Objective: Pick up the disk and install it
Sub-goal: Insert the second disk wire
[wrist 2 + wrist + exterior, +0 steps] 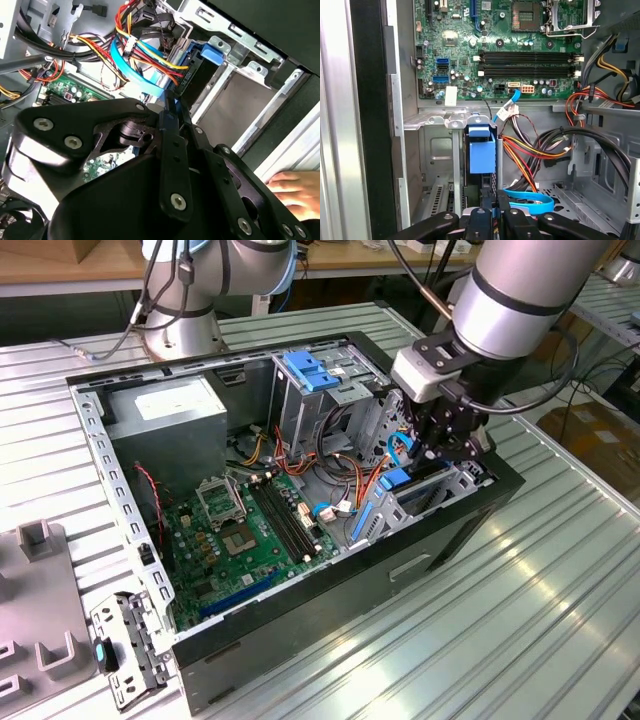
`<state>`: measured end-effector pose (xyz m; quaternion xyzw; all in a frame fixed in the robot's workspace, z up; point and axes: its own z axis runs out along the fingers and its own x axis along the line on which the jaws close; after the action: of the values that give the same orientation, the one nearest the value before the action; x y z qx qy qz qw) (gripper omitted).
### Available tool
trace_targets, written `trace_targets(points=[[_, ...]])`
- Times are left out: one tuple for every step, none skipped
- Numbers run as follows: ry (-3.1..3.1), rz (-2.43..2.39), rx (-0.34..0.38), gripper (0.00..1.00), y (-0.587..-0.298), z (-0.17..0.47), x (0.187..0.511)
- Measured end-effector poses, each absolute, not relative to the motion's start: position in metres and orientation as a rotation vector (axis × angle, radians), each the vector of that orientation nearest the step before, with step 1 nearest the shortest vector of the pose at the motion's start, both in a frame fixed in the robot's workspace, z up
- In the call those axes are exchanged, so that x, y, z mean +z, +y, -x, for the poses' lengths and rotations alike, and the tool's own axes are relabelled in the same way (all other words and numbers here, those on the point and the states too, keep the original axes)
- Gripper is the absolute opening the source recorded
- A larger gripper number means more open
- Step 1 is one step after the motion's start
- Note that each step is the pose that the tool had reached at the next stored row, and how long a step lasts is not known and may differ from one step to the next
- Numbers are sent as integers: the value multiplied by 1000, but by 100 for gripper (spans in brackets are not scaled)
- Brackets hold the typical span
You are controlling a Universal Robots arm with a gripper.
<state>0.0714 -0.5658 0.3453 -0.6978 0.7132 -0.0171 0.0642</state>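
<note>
Fingers are pinching narrow on the disk, which is standing on edge in the metal bay at the case's front corner, gripped from above and held still between the bay walls.

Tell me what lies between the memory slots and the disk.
In the first wrist view, a cable with white plugs and the bay's metal rim lie between the memory slots and disk.

Blue-railed disk stands on edge in drive bay
</note>
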Motion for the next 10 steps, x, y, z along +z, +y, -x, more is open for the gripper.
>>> trace_targets(points=[[2154, 2107, -51, 16, -566, -71, 344], [2154, 2107, -51, 16, -566, -71, 341], [2154, 2107, -52, 16, -566, -71, 341], [2154, 2107, -51, 16, -566, -71, 341], [2153, 2107, -51, 16, -566, -71, 341], [2153, 2107, -51, 16, -566, -71, 341], [2153, 2107, -51, 16, -566, -71, 342], [2153, 2107, -51, 17, -566, -71, 342], [2153, 2107, -51, 17, -566, -71, 343], [2153, 2107, -51, 24, -566, -71, 344]])
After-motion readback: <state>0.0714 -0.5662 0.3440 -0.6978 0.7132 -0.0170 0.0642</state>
